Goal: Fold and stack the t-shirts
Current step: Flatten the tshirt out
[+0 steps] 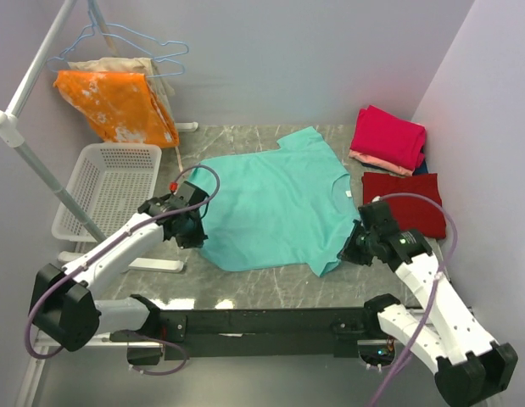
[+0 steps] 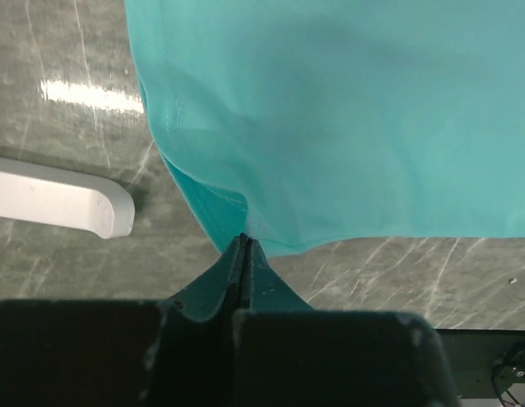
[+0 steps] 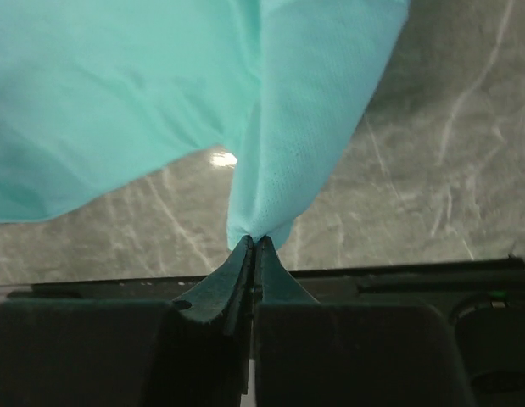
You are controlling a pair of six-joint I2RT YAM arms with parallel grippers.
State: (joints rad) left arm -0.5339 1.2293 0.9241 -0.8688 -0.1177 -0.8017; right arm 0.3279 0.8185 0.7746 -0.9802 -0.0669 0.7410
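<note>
white basket point(image 1: 109, 191) crowds the left; folded shirts point(image 1: 393, 161) block the right.

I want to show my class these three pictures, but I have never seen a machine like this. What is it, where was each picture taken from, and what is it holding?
It is two robot arms bolted to a marble table. The wide picture looks down from above; the other two come from cameras on each wrist. A teal t-shirt lies spread between the arms. The left gripper and the right gripper are each pinched shut on an edge of it. On the far right lie folded shirts: a pink one on a small pile and a dark red one. At left are a white basket and an orange cloth on a hanger.
</note>
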